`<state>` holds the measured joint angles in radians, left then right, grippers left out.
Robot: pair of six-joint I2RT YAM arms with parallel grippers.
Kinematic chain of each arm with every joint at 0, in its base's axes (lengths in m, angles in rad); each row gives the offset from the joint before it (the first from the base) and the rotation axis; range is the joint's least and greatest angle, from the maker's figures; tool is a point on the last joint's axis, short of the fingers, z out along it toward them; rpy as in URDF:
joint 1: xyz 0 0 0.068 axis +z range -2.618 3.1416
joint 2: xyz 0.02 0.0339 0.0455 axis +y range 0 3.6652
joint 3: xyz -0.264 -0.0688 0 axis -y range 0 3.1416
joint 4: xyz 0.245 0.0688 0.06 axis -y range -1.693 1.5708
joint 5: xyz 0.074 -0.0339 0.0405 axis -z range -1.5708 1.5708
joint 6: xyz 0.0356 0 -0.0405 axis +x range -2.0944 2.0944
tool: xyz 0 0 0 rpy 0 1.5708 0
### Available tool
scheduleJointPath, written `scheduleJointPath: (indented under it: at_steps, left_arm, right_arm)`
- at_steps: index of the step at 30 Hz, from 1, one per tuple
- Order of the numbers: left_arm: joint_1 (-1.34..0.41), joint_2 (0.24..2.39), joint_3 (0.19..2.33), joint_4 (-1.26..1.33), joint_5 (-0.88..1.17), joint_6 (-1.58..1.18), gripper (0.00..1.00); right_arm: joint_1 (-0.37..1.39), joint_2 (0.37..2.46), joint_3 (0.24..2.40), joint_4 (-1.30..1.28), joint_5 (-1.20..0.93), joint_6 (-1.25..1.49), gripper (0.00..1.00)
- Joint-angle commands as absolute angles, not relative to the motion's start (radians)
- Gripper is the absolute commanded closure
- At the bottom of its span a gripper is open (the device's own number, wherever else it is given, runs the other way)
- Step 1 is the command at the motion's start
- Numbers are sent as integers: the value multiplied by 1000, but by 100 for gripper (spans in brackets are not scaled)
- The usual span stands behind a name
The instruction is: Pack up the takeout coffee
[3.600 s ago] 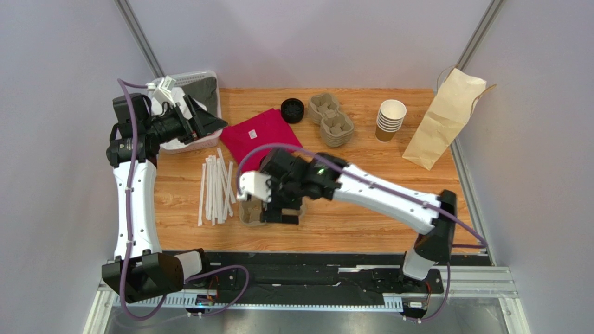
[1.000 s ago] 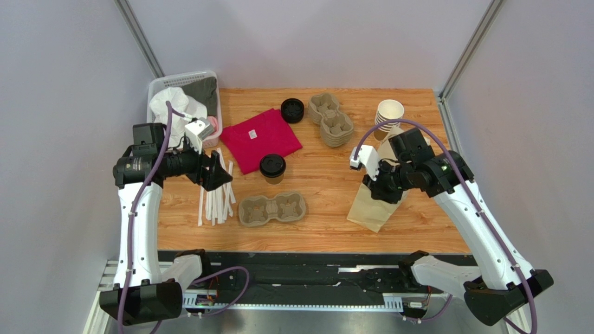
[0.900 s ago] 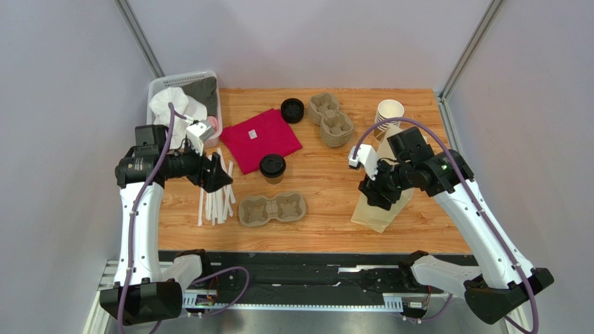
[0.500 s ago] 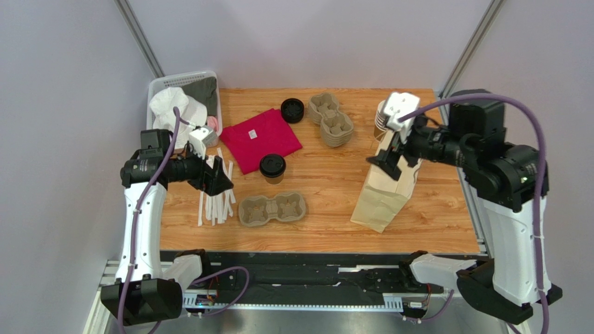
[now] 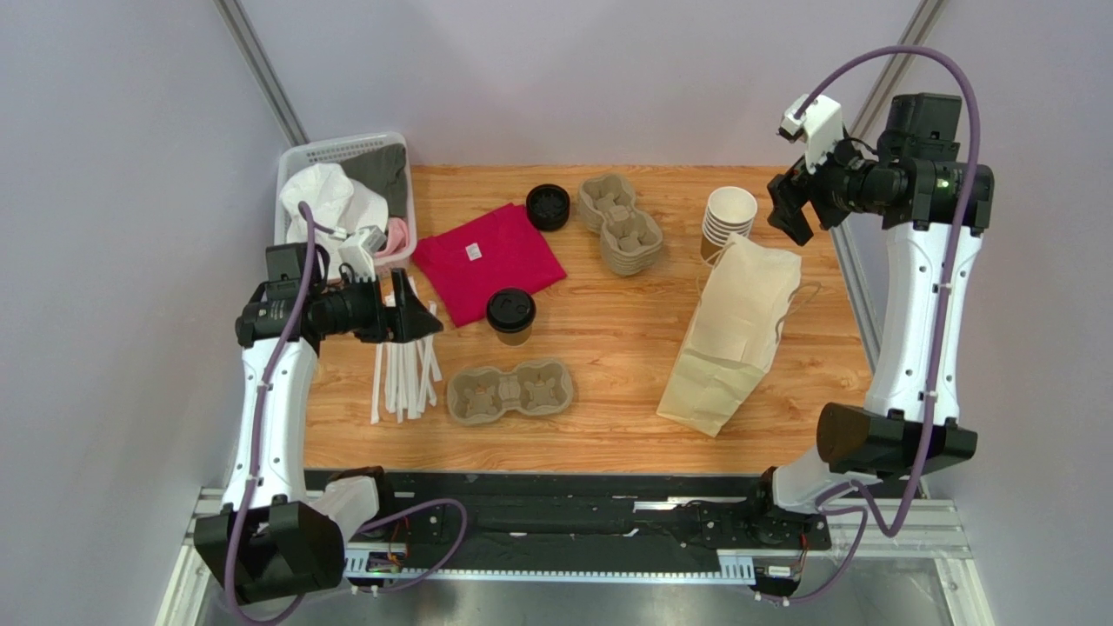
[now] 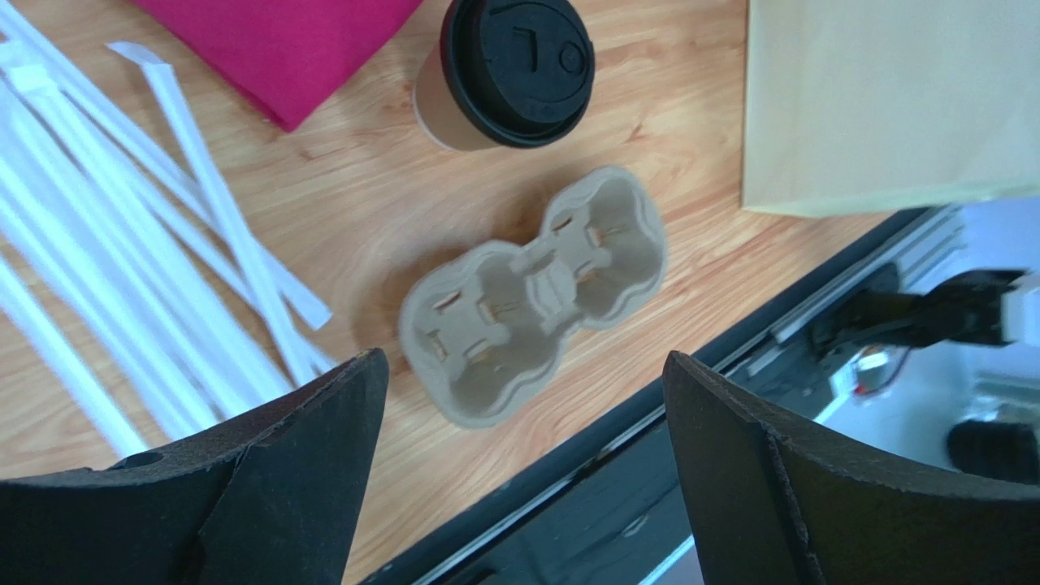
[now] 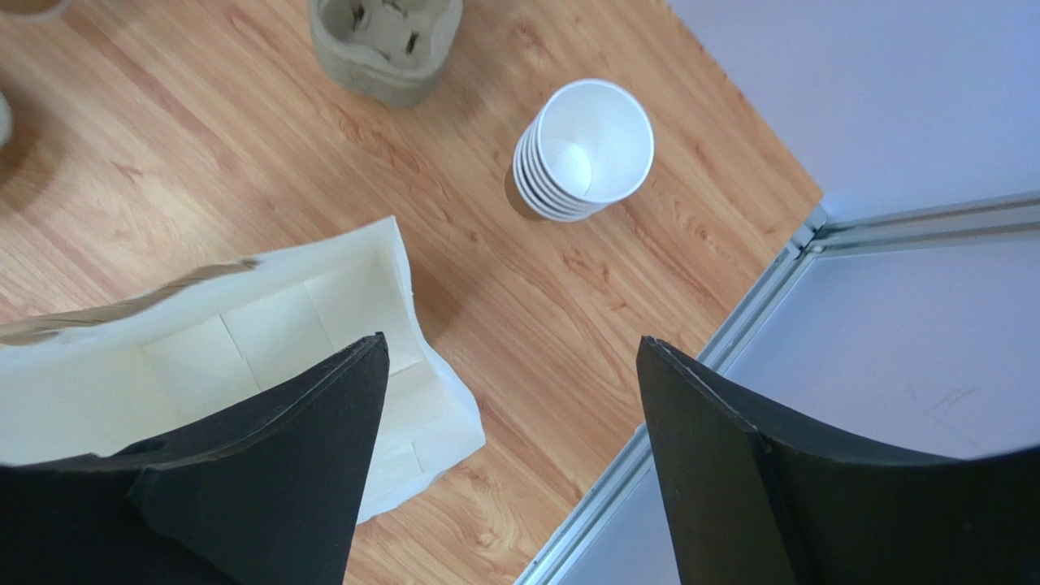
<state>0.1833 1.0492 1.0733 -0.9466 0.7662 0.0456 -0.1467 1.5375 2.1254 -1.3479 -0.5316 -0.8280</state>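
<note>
The takeout coffee point(image 5: 511, 314), a brown paper cup with a black lid, stands upright at the table's middle, also in the left wrist view point(image 6: 507, 71). A two-cup pulp carrier point(image 5: 511, 391) lies in front of it, shown too in the left wrist view point(image 6: 535, 310). An open kraft paper bag point(image 5: 732, 333) stands at the right, its mouth visible in the right wrist view point(image 7: 232, 354). My left gripper point(image 5: 421, 317) is open and empty, left of the coffee above the straws. My right gripper point(image 5: 787, 209) is open and empty, raised high over the table's far right corner.
White wrapped straws point(image 5: 405, 355), a red napkin point(image 5: 489, 261), a loose black lid point(image 5: 548, 206), stacked pulp carriers point(image 5: 621, 224), a stack of lidless cups point(image 5: 729, 224) and a white basket point(image 5: 342, 196) at the far left. The table's right edge rail point(image 7: 684, 402) lies under my right gripper.
My right gripper let go of the bag, which now stands open, and the arm rose to the far right corner. My left gripper shifted slightly toward the coffee.
</note>
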Motion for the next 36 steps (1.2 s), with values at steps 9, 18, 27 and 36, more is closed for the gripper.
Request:
scheduleJointPath:
  at_steps: [9,18,27,36]
  left_arm:
    - [203,1059,818,-807,694,-330,11]
    - [190,1199,827,-862,502,-396,16]
    - [120,1287,810,-805,476,-390,27]
    - [-51,1302,743,-727,460,-489,34]
  right_arm:
    - [-173,1600,1990,-1660,-525,-1065,36]
    - [-170,1595,1870,-1652,-511,-1106,37]
    - [-169,1623,1878,-1640,-511,-1086,43]
    - [-170,1640,1913,-1643,-497,-1065,46]
